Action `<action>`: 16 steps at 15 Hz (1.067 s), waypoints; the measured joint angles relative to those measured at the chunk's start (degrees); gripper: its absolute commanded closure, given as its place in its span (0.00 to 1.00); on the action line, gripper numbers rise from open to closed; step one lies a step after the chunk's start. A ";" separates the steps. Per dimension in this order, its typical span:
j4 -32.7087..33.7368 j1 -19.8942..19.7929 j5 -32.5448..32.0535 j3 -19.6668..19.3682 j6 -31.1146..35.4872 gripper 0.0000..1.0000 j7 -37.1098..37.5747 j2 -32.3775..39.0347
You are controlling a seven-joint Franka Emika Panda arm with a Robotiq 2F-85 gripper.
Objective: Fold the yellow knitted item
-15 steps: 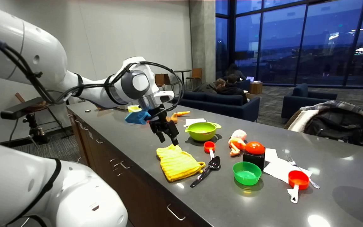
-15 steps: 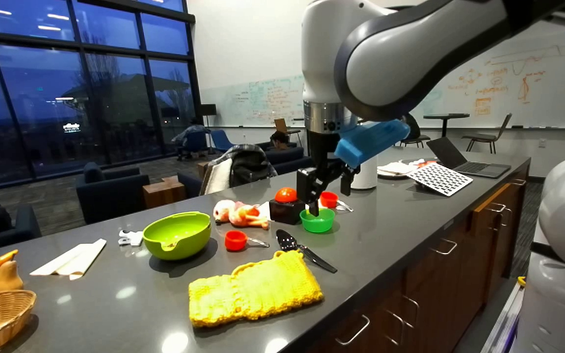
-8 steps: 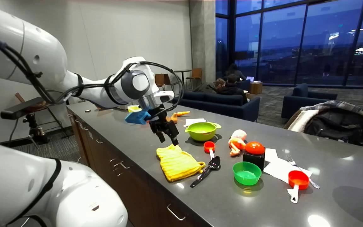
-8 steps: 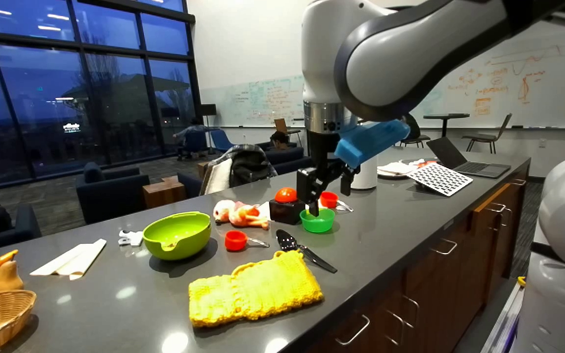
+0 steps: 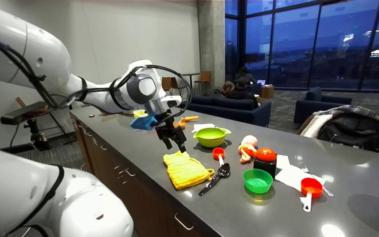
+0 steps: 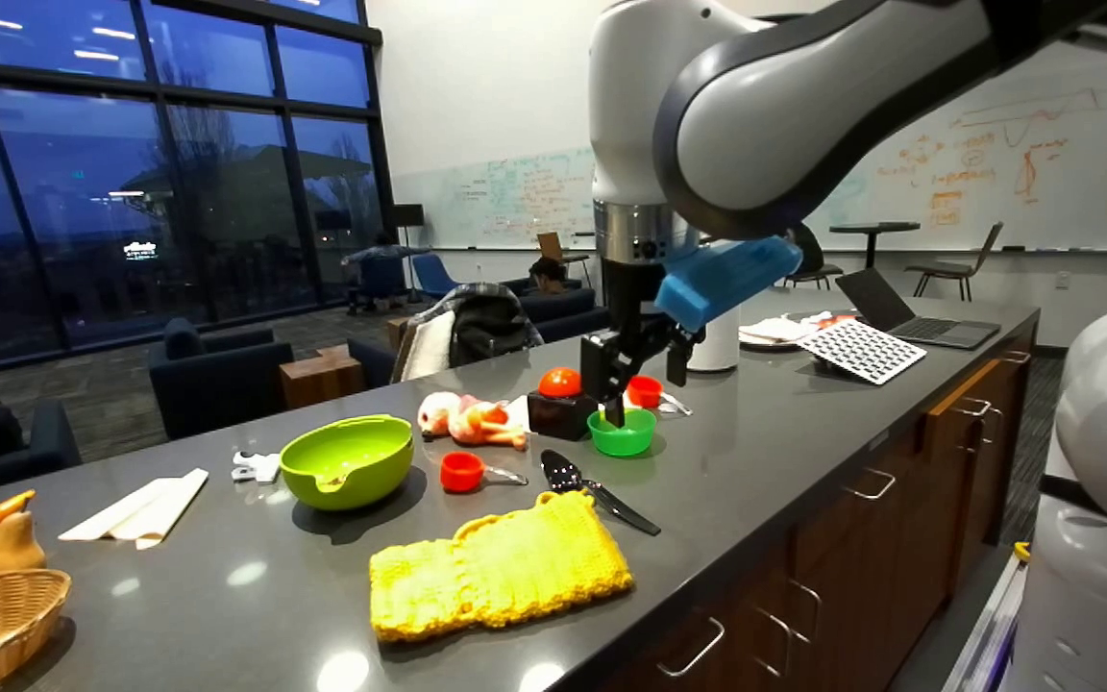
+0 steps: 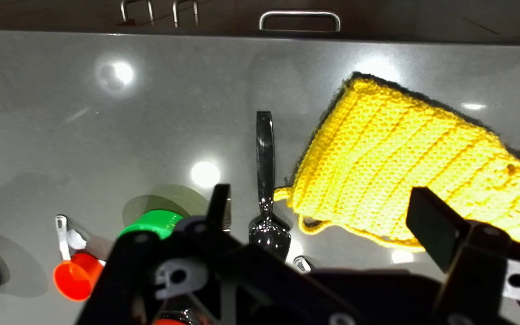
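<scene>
The yellow knitted item (image 6: pixel 505 567) lies on the grey counter (image 6: pixel 755 471), near the edge above the cabinet fronts (image 6: pixel 726 588); it is broad at the end toward the black spoon (image 7: pixel 266 187) and narrower at the opposite end, which the wrist view crops. A small loop (image 7: pixel 282 194) projects from one corner just beside the spoon's handle; contact between the two cannot be confirmed from these angles. The gripper (image 7: pixel 325 216) hangs above the counter, fingers (image 7: pixel 434 230) directed downward, its jaws released and standing wide apart; in the wrist view one finger overlaps part of the yellow knitted item. A blue casing (image 6: pixel 726 281) sits beside the gripper's body in both exterior views. A red measuring cup (image 6: pixel 462 472) rests between the lime-green bowl (image 6: pixel 347 466) and the spoon. In an exterior view, a small green cup (image 5: pixel 258 181) stands just beside a black box (image 5: pixel 265 168) topped by a red dome (image 5: pixel 266 154); farther along the counter, another red measuring cup (image 5: pixel 311 188) partly hides a fork (image 5: pixel 328 191). A pink toy (image 5: pixel 248 148) lies between the black box and the lime-green bowl.
</scene>
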 measured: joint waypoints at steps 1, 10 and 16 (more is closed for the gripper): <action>0.05 0.20 0.00 0.13 0.10 0.00 0.02 0.69; 0.79 0.29 -0.03 1.23 14.13 0.00 5.18 15.66; 3.79 -3.00 -6.88 1.05 23.15 0.00 13.70 29.15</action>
